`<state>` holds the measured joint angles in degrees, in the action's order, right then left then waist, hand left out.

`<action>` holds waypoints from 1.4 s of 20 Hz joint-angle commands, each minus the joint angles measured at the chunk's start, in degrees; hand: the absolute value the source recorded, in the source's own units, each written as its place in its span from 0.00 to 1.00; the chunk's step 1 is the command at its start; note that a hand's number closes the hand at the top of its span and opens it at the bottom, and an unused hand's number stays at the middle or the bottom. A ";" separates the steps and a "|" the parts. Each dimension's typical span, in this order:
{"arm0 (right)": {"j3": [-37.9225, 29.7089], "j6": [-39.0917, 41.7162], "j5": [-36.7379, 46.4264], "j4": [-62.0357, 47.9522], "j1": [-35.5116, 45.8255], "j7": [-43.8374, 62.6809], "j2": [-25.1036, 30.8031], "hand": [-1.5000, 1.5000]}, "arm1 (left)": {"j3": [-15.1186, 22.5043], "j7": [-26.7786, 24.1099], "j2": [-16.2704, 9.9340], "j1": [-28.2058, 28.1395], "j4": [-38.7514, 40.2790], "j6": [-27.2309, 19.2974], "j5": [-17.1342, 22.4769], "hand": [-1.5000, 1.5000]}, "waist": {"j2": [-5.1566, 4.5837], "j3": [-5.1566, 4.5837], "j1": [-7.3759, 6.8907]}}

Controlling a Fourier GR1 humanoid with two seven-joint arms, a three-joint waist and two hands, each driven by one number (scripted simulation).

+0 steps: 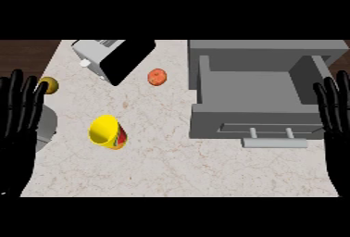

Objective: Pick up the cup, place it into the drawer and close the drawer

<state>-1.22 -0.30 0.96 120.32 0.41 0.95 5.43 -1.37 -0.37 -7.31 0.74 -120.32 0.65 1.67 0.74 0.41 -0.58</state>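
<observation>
A yellow cup (pixel 106 131) with a red and green pattern on its side stands on the marble counter (pixel 171 166), left of centre. The grey drawer (pixel 254 88) is pulled open at the right, its inside bare, with a bar handle (pixel 275 142) on its front. My left hand (pixel 17 111) rests open at the left edge, fingers up, well left of the cup. My right hand (pixel 335 115) rests open at the right edge, beside the drawer's front corner. Neither hand touches anything.
A toaster (pixel 113 56) stands at the back left. An orange fruit (pixel 158 77) lies between it and the drawer. A yellow-brown fruit (pixel 49 84) sits near the left hand. A grey object (pixel 46 126) shows partly at the left edge.
</observation>
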 commanded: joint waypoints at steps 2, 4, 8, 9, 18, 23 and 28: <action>0.89 1.19 -1.17 -0.51 -1.89 -3.93 -1.16 0.00 | -0.71 -2.69 -3.81 2.89 3.67 9.48 8.86 0.00 | -0.81 -0.42 1.02; 0.13 1.03 -0.97 -1.08 1.62 -2.05 -0.06 0.00 | 1.02 -3.35 -7.25 3.07 3.86 19.14 17.45 0.00 | -1.06 -0.58 0.94; 5.61 5.49 -1.46 -2.84 -0.68 1.91 1.04 0.00 | 2.55 3.65 -8.35 0.82 11.87 25.89 30.51 0.00 | -1.49 -0.59 1.17; 4.52 5.31 -2.08 -2.63 1.69 3.58 1.66 0.00 | 0.37 3.22 -10.52 1.06 15.24 29.09 34.12 0.00 | -1.57 -0.66 1.04; -0.61 8.16 -6.50 -9.97 7.49 3.38 3.42 0.00 | -8.28 -0.40 -18.59 12.05 42.21 44.94 36.91 0.00 | -0.92 -0.44 0.89; -4.39 9.98 -8.50 -14.28 12.74 3.46 5.80 0.00 | -7.03 -5.59 -15.14 18.76 54.42 44.60 25.56 0.00 | -0.98 -0.44 1.08; -3.28 9.87 -6.50 -14.73 12.68 2.09 5.21 0.00 | -6.03 -18.23 -11.58 18.31 63.34 44.33 11.92 0.00 | -1.00 -0.47 1.18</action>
<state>-2.51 7.94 -4.70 108.30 11.41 4.44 9.08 -8.13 -11.19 -21.38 17.68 -64.14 45.77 22.36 -0.19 -0.05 0.46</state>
